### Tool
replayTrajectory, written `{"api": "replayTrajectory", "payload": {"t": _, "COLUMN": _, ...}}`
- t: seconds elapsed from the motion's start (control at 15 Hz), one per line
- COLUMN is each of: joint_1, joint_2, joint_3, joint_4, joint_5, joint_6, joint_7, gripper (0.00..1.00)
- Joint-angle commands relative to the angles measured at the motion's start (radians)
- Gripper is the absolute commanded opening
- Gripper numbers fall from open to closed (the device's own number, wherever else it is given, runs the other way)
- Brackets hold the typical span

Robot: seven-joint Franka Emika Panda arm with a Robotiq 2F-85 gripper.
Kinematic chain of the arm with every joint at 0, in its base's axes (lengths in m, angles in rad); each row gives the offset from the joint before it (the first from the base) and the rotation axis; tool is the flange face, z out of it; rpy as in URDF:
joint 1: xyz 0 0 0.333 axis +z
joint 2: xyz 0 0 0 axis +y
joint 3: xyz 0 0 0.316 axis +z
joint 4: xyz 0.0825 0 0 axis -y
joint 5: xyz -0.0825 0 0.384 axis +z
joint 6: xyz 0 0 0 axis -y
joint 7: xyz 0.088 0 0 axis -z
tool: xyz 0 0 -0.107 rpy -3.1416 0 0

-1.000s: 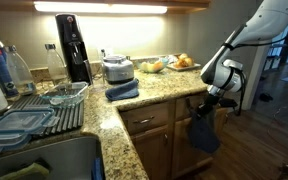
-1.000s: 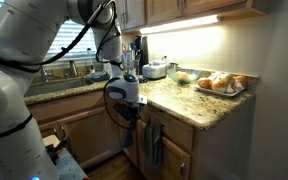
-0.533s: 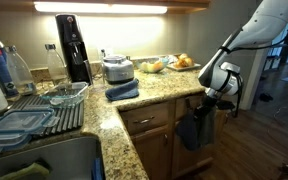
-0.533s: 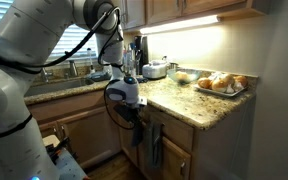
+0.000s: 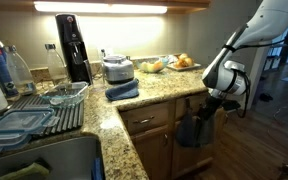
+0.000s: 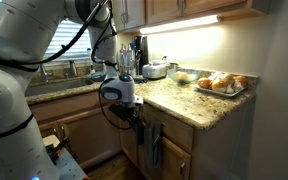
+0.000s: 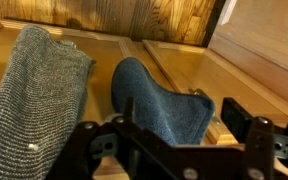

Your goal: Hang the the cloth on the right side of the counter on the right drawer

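The slate-blue cloth [image 5: 195, 129] hangs in front of the right drawer [image 5: 187, 105], below the speckled counter [image 5: 156, 92], and also shows in an exterior view [image 6: 154, 146]. In the wrist view the cloth [image 7: 160, 104] drapes over the wooden front, its lower end between my jaws. My gripper [image 5: 216, 101] [image 6: 130, 113] [image 7: 180, 126] is open; its right finger [image 7: 236, 116] stands clear of the fabric.
A darker folded cloth [image 5: 122, 90] lies on the counter by a steel appliance [image 5: 117, 68]. A grey towel [image 7: 34, 95] hangs beside the blue one. A dish rack [image 5: 39, 112] and sink sit further along, and a tray of bread [image 6: 221, 83] lies at the counter's end.
My jaws have gone from shut on the cloth to open. The cloth has dropped free of them and settled wider against the drawer. The gripper has drawn back slightly.
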Motion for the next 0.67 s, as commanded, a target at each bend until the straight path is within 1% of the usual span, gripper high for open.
{"api": "replayTrajectory", "payload": {"t": 0.0, "joint_1": 0.097, "joint_2": -0.178, "joint_3": -0.067, "joint_4": -0.138, "joint_5": -0.009, "joint_6": -0.064, "joint_7": 0.052, "gripper": 1.0}}
{"api": "replayTrajectory", "payload": {"t": 0.4, "joint_1": 0.264, "joint_2": -0.354, "joint_3": -0.19, "joint_4": -0.251, "joint_5": -0.069, "joint_6": -0.109, "joint_7": 0.112, "gripper": 1.0}}
{"api": "replayTrajectory", "payload": {"t": 0.53, "joint_1": 0.298, "joint_2": -0.405, "joint_3": -0.216, "joint_4": -0.279, "joint_5": -0.101, "joint_6": -0.121, "joint_7": 0.129, "gripper": 1.0}}
{"api": "replayTrajectory", "payload": {"t": 0.6, "joint_1": 0.305, "joint_2": -0.433, "joint_3": -0.219, "joint_4": -0.291, "joint_5": -0.112, "joint_6": -0.129, "joint_7": 0.131, "gripper": 1.0}}
